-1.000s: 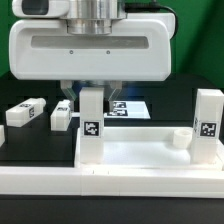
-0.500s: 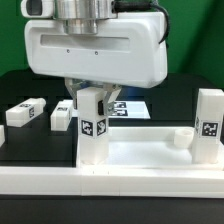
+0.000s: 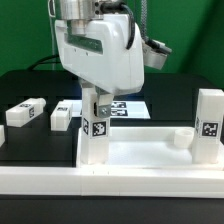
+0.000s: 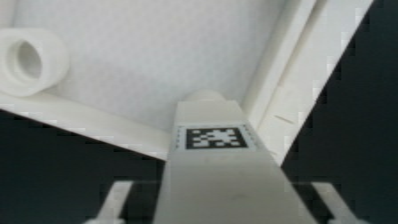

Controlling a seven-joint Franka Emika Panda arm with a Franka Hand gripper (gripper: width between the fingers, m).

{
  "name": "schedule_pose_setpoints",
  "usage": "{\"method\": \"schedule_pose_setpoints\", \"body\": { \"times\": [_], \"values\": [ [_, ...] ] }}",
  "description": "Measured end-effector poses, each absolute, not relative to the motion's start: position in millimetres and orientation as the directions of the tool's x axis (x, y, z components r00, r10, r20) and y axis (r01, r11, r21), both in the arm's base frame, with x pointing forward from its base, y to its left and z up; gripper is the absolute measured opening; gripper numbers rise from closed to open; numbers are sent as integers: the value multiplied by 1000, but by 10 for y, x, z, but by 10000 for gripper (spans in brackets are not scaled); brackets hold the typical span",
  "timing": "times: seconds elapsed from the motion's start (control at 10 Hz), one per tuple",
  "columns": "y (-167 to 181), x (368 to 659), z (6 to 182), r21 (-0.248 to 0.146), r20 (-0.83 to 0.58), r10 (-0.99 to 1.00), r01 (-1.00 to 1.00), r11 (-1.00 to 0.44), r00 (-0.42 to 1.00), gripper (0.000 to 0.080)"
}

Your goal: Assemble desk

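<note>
Hand pinches the leg beneath it at the tabletop corner. It is likely the screwing-in step. Next, twist it home, kept plumb.

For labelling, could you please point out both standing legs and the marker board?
Standing leg at exterior view's left point(image 3: 92, 127): exterior view, its tag.
Standing leg at exterior view's right point(image 3: 209, 129): exterior view, its tag.
Marker board point(image 3: 132, 108): exterior view, printed face.

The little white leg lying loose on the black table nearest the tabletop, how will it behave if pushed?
The loose leg looks like a rigid plastic block, so it probably won't flex. Lying on a flat side, it should slide rather than roll or tip. Being small, it is likely light.
</note>
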State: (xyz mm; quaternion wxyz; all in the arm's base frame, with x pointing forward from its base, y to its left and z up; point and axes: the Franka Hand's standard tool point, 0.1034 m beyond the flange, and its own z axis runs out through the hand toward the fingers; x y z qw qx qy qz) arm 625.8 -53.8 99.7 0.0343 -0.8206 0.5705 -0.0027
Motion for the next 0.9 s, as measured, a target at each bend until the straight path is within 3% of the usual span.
{"method": "schedule_pose_setpoints", "body": {
  "times": [0.1,0.2,0.3,0.4,0.9],
  "values": [
    [-535,6258,995,-60,-34,-929,-929,-365,368,302],
    [-535,6258,995,-61,-32,-916,-916,-398,400,528],
    [-537,6257,995,-61,-27,-891,-891,-451,453,528],
    [-533,6257,994,-62,-19,-835,-834,-548,550,612],
    [-522,6254,979,-59,10,-519,-518,-853,855,649]
  ]
}}
